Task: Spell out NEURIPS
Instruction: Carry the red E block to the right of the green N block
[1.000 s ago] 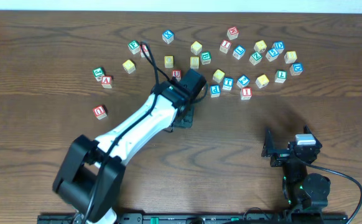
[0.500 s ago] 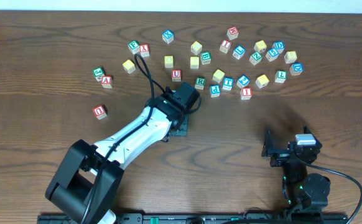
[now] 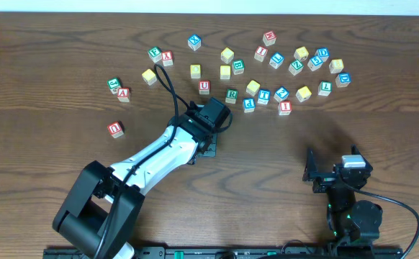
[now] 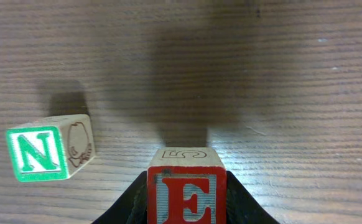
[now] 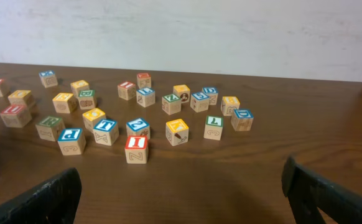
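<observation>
Your left jaws clamp the red E cube; the right jaws gape empty. Lower it crooked beside the green N cube and you'll knock that letter askew.

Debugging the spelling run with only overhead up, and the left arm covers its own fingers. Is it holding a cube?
Observer: Yes. The left wrist view shows the left gripper shut on the red E cube, E face toward the camera.
Operator: Can't see under the arm. Is anything laid down there?
Observer: The green N cube sits on the table, to the left of the E in that view, with a clear gap between them.
Operator: Is the right arm carrying anything?
Observer: No. In its wrist view the right gripper is wide open with nothing between the fingers. It faces the cluster, and the red I cube is nearest.
</observation>
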Controlling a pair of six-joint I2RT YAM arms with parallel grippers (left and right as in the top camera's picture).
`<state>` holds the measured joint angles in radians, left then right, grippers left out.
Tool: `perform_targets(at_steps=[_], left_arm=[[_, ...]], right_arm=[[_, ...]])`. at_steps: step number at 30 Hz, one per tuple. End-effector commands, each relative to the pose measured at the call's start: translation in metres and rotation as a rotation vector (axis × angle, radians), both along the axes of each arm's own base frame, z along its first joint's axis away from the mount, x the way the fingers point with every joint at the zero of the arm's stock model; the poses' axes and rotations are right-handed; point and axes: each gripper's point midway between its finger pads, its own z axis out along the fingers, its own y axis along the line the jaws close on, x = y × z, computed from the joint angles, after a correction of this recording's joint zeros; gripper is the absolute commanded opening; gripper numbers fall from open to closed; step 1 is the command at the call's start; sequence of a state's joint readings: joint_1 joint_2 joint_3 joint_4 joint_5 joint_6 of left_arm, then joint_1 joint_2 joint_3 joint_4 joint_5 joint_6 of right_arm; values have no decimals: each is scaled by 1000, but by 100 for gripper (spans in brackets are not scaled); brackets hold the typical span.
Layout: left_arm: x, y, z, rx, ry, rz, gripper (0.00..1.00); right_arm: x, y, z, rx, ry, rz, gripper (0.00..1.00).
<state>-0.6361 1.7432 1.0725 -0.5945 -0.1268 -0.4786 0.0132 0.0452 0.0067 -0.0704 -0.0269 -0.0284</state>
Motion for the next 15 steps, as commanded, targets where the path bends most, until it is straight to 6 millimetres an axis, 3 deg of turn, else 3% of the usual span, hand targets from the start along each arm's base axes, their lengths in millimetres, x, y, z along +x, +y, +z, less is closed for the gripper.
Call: perform_targets(at_steps=[1,15], left_arm=[[8,13,4,55,-53,56,13],[9,26,-8,54,-66,106,13]], right_arm=[[0,-1,-1,17,2,-6,99],[0,-1,-1,17,3,-6,99]])
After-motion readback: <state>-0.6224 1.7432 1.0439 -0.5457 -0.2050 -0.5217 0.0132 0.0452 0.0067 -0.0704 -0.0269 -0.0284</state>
